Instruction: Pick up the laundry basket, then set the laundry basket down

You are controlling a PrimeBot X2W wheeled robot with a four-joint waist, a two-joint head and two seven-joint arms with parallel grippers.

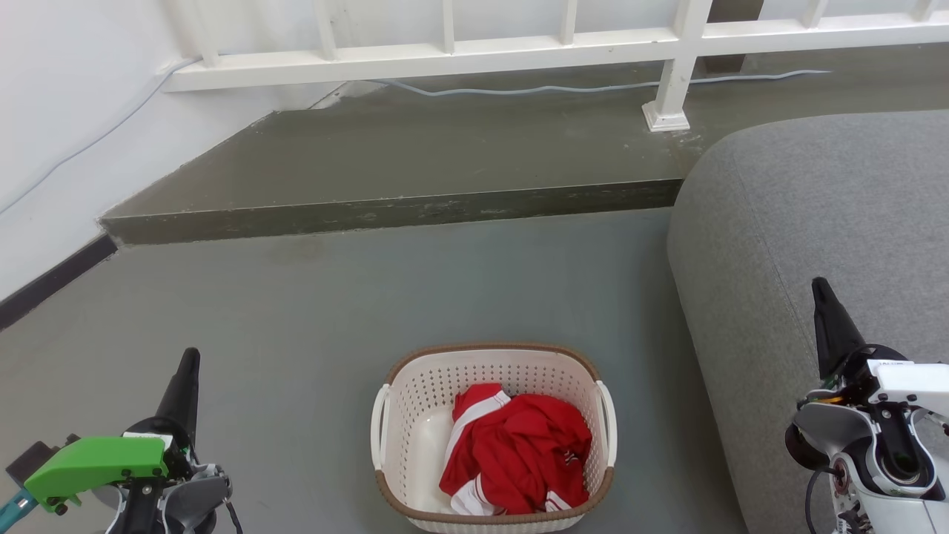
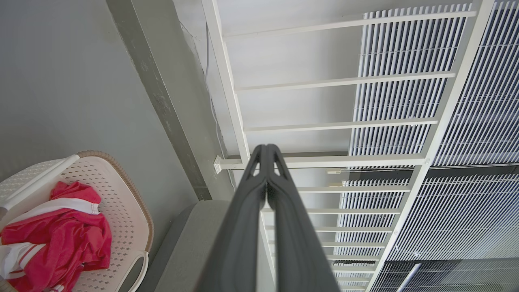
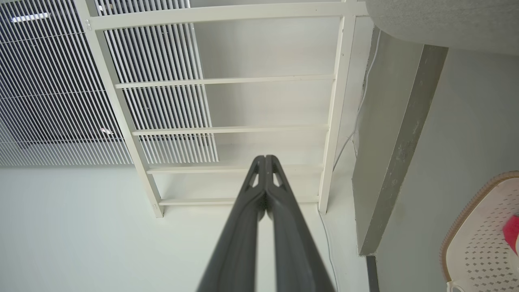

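Both left gripper [image 1: 190,357] and right gripper [image 1: 819,288], fingers pressed together, flank the laundry basket [image 1: 412,404], well apart.

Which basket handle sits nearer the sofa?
The right handle of the laundry basket, on the side by the grey sofa; the left handle faces bare floor.
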